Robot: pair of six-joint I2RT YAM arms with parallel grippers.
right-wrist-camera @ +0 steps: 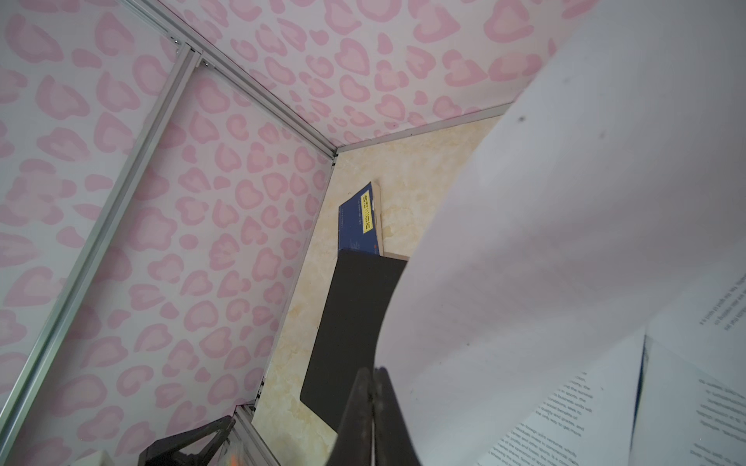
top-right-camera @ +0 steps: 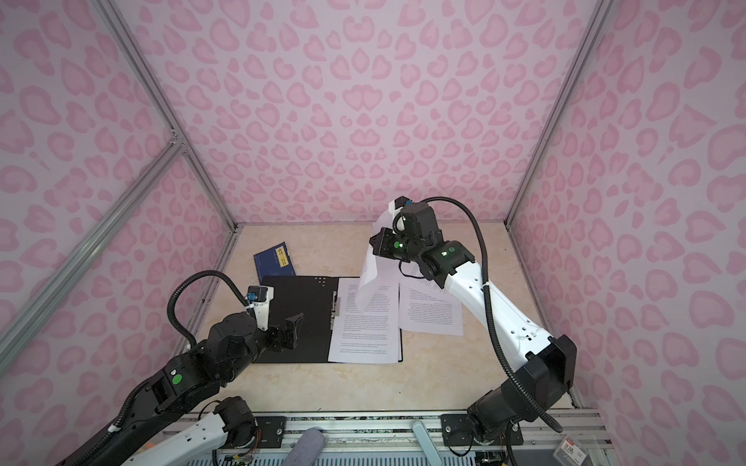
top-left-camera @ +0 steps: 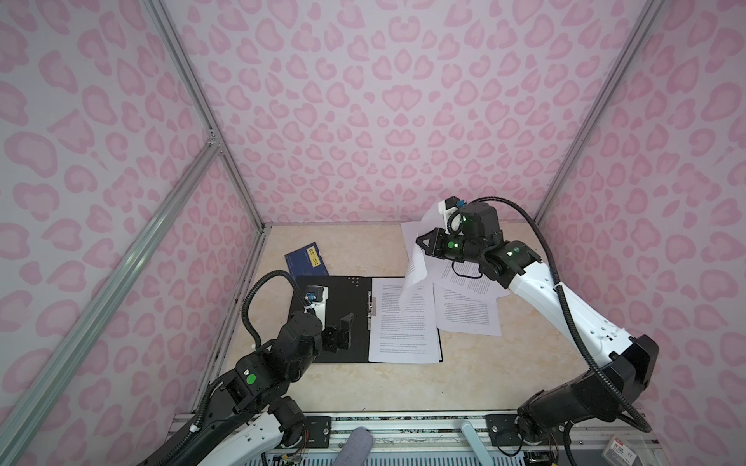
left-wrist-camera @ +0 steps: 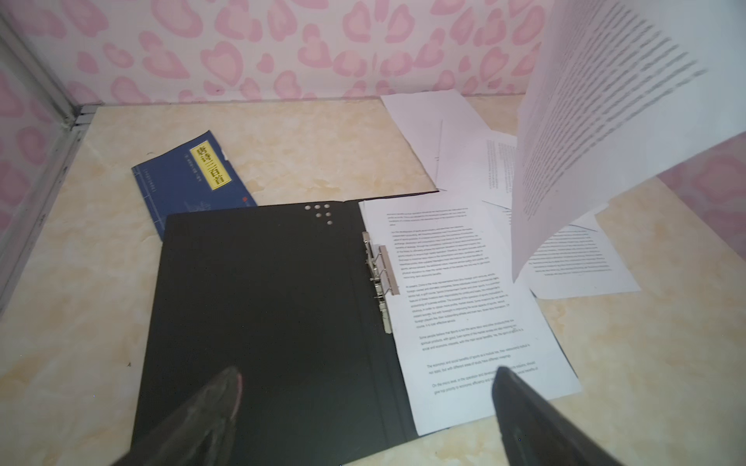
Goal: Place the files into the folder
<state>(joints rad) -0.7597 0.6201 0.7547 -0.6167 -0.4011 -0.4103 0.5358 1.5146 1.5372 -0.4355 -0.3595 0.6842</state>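
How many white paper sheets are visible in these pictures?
5 sheets: one in the folder, one hanging from the right gripper, three overlapping on the table beside the folder. More may lie hidden underneath.

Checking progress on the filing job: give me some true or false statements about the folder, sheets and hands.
1. The folder lies open on the table. True.
2. The right hand holds a printed sheet in the air. True.
3. The left hand is shut on the folder. False: it is open above the folder's bare black half.
4. The blue booklet lies inside the folder. False: it lies on the table at the folder's far corner.
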